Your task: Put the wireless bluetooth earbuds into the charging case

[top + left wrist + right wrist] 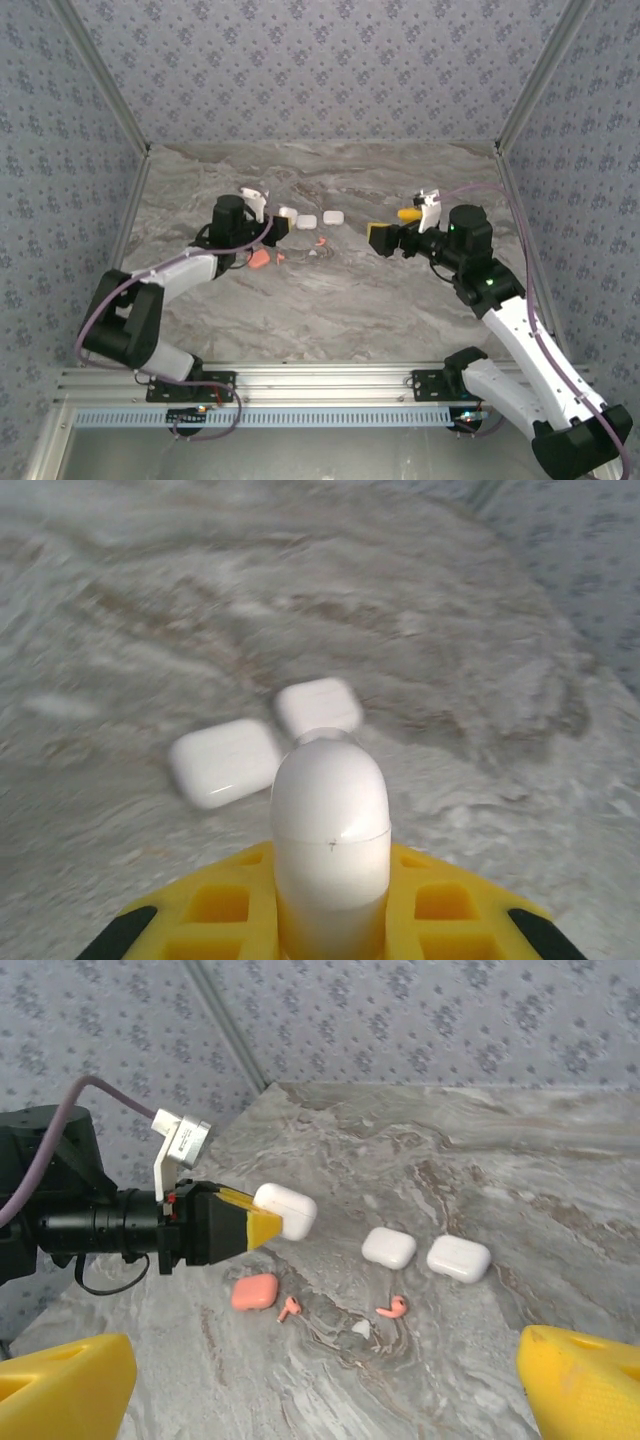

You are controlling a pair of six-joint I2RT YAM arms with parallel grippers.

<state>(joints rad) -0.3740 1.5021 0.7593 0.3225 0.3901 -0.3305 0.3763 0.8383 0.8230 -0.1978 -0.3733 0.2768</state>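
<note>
L fingers (238, 1230) pinch white case (287, 1210); R fingers (580, 1385) spread wide. Two orange-red earbuds (392, 1309) lie nr salmon case (254, 1292).

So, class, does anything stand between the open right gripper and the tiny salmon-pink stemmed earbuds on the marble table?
Nothing visible does. The right gripper hangs open over bare grey marble table, and the tiny salmon-pink stemmed earbuds lie uncovered ahead of it. The left gripper, shut on a rounded white plastic case, sits beyond them.

Glossy plastic case (330, 850) vs. matt marble-look table (330, 310).
</note>
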